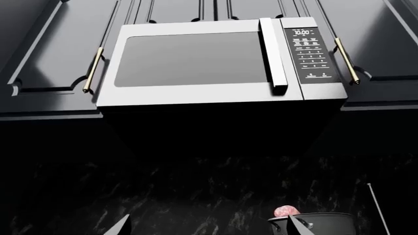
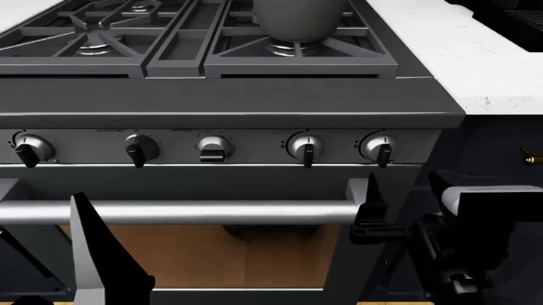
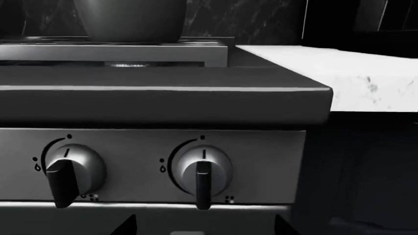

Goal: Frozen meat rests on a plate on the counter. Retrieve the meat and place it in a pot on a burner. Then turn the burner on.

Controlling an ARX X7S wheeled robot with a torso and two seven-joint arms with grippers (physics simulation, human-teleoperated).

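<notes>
1. Nearest the head camera, the right gripper [image 2: 373, 213] is seen low in front of the range, level with the long brushed-steel oven handle [image 2: 178, 211]; its jaws are spread apart and nothing is held between them.
2. The left gripper [image 1: 209, 227] is shown as two dark fingertips in its wrist view, set wide apart and empty, and is aimed upward at the stainless over-range microwave [image 1: 222, 61].
3. Just above the oven handle, the row of round silver control knobs is ranged across the grey panel; the rightmost knob [image 3: 202, 171] and the second knob from the right [image 3: 68, 169] are framed in the right wrist view, both pointers hanging straight down.
4. Beyond the panel, the tall dark grey metal stockpot [image 2: 299, 16] is seen standing on the right front burner [image 2: 293, 46] and its black cast-iron grate.
5. The reddish mottled meat [image 1: 285, 211] is glimpsed poking above the stockpot's rim in the left wrist view, so placement is judged done and only ignition is left.
6. To the right, the white marble-look counter [image 2: 458, 57] is visible; the blue plate is not in view.
7. The step is judged best done by checking which knob's marking matches that burner, closing squarely on its raised bar, and pushing in before it is turned.
</notes>
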